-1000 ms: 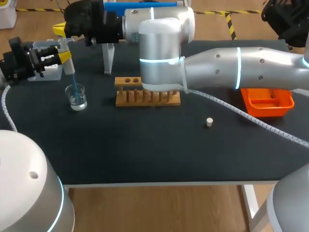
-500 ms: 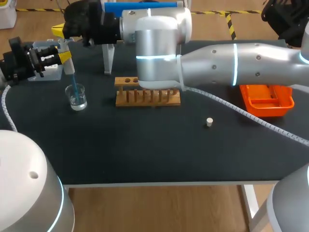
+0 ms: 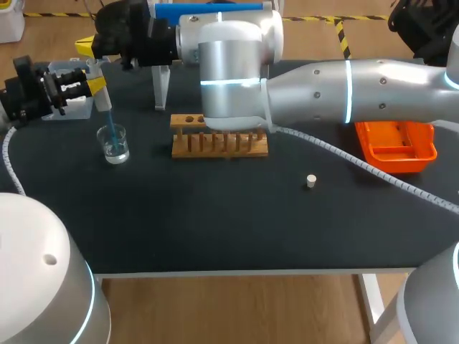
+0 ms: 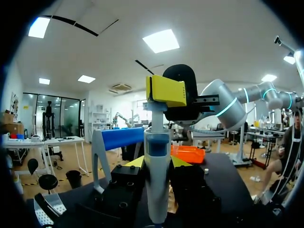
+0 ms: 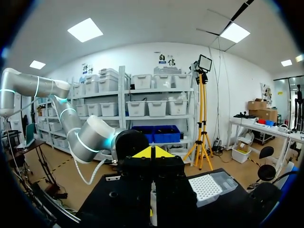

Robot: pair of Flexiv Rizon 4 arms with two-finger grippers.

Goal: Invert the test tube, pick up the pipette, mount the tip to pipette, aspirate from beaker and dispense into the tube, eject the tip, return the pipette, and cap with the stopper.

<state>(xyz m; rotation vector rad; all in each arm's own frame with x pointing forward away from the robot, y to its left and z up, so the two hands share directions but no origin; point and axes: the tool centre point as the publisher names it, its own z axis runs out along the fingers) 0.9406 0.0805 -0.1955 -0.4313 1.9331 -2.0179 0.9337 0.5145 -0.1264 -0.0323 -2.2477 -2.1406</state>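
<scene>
At the table's left side, my left gripper (image 3: 96,85) is clamped on the pipette (image 4: 156,161), whose blue tip (image 3: 109,123) dips into the beaker (image 3: 114,145). My right gripper (image 5: 153,154), fingers pressed together and empty, sits at the pipette's top end. The stopper (image 3: 310,180) lies near the rack (image 3: 219,145).

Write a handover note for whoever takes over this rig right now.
Left gripper: shut on the pipette, blue tip down in the beaker.
Right gripper: shut, sitting on the pipette's top.
Stopper lies loose on the table. The wooden rack is partly behind the right arm; test tube not visible.
Done: pipette picked up, tip mounted. Aspiration looks to be the current step.
Left: dispense into tube, eject tip, return pipette, cap.
</scene>
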